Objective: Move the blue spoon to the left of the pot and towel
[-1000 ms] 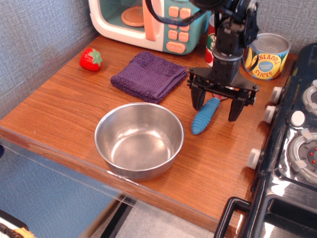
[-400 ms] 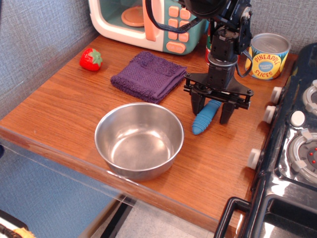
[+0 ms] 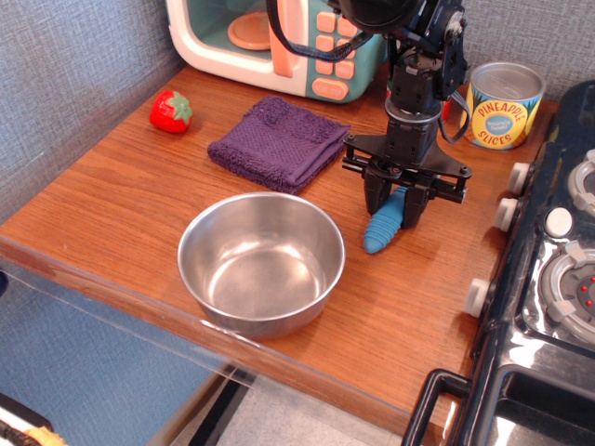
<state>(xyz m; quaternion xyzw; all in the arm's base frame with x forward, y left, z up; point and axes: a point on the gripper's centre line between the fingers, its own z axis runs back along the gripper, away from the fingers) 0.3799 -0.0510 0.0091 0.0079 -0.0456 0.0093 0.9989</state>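
Observation:
The blue spoon (image 3: 380,233) lies on the wooden counter just right of the pot (image 3: 262,265). Only its ribbed blue handle shows; the metal bowl is hidden behind the gripper. My gripper (image 3: 396,208) points straight down, with its black fingers (image 3: 375,197) closed in against both sides of the handle's upper part. The spoon's lower end rests on the counter. The steel pot is empty and sits near the front edge. The folded purple towel (image 3: 279,141) lies behind the pot, left of the gripper.
A red toy strawberry (image 3: 170,111) sits at the back left. A toy microwave (image 3: 279,37) stands behind the towel. A pineapple-slices can (image 3: 502,104) stands at the back right. A black toy stove (image 3: 558,279) borders the counter's right side.
The gripper's fingers have closed from wide open to pinching the spoon's handle. The gripper has shifted slightly left and lower over the spoon.

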